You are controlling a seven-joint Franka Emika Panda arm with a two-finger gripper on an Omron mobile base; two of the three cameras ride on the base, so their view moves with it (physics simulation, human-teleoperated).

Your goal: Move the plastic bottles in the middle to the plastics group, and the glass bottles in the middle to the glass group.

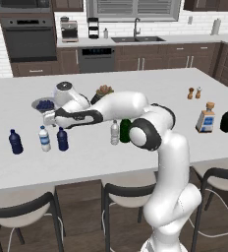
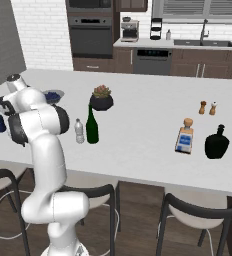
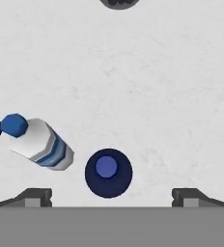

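The dark blue bottle stands upright on the white counter, straight under the tool. The tool's two fingers are spread wide to either side of the bottle, clear of it, and hold nothing. In the hand view the cap sits almost midway between them, so the tool appears lined up on this bottle and no other.

The bottle is well to the left of the tall green bottle in the left base view. There it closes a short row with a clear blue-labelled bottle and a second dark blue bottle, which lies farthest from the green one. Being in that row, it looks already sorted among the plastics, so the empty tool above it probably marks a finished placement rather than a pickup.

The green bottle is in the middle of the counter with a small clear greyish bottle just beside it on its left. Both appear unsorted.

Well to the right of the green bottle stands the glass group, a square bottle with a tan stopper and a squat black bottle. The green bottle belongs there, and its height and slim neck will likely call for a grip lower on the body. The greyish bottle belongs on the far left.
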